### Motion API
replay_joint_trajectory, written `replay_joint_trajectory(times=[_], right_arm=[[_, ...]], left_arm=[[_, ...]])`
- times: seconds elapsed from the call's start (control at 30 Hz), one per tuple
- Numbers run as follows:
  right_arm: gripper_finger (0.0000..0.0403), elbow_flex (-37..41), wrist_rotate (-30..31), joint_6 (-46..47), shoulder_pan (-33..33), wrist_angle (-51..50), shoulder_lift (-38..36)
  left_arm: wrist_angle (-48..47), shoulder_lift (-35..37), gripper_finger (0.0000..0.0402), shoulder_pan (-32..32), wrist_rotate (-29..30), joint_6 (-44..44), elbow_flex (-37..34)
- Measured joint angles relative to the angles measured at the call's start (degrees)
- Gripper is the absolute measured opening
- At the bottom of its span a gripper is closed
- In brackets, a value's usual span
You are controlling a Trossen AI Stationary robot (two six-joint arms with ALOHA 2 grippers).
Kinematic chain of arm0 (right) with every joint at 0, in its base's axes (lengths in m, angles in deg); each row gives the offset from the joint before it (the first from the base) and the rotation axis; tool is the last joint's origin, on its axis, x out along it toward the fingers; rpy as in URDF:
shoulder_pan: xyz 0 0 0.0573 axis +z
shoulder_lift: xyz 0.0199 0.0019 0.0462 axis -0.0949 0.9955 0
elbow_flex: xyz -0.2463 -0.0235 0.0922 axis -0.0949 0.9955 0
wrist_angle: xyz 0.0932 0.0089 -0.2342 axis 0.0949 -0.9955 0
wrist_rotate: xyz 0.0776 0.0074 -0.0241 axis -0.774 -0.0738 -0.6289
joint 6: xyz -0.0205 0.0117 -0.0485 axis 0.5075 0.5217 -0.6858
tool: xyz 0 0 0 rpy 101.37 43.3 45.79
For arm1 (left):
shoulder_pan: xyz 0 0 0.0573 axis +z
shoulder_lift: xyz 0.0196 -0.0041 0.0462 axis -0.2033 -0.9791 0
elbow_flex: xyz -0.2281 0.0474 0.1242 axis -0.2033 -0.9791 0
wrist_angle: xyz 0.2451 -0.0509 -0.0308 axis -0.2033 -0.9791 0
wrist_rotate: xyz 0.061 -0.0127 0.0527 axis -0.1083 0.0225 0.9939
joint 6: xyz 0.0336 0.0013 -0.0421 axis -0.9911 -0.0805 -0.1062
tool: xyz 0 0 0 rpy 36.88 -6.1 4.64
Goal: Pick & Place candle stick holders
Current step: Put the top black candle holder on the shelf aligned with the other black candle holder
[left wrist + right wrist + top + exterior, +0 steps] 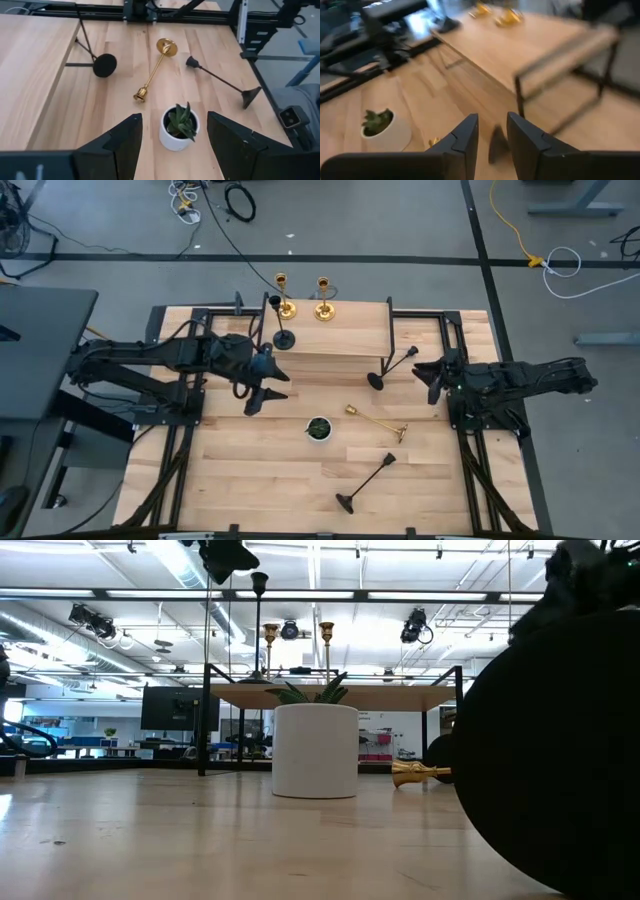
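Note:
Two gold holders [283, 295] [323, 298] and a black holder [280, 326] stand on their bases on a raised wooden shelf [340, 330]. Another black holder [393, 367] lies on the table by the shelf's right leg. A gold holder [375, 420] and a black holder [365, 483] lie on the table nearer the front. My left gripper [262, 390] is open and empty, left of the white pot [178, 127]. My right gripper [434, 378] is right of the black holder by the shelf leg, with a narrow gap between its fingers [492, 135]. It holds nothing that I can see.
A small white pot with a green plant [318, 428] stands at the table's middle, between the left gripper and the lying gold holder. The shelf's black legs [388, 330] stand near the right gripper. The base of the near black holder [550, 760] fills the low view's right.

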Motion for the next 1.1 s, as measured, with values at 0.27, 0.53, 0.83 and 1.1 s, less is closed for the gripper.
replay_joint_trajectory(times=[0.27,0.53,0.83,1.1], right_arm=[[0.0103,-1.08,-0.61,33.92,-0.05,-16.09,5.05],[0.0103,-1.08,-0.59,45.63,-0.64,-17.78,8.45],[0.0153,3.15,-0.86,53.74,-3.98,-10.99,12.46],[0.0195,12.91,-0.80,51.14,-9.25,7.50,12.66]], left_arm=[[0.30,0.07,0.0222,0.02,2.36,1.17,0.00],[0.78,0.07,0.0222,0.02,2.51,1.18,0.00],[0.80,0.07,0.0222,0.02,2.51,1.21,0.00],[0.80,0.07,0.0222,0.02,2.49,1.21,0.00]])
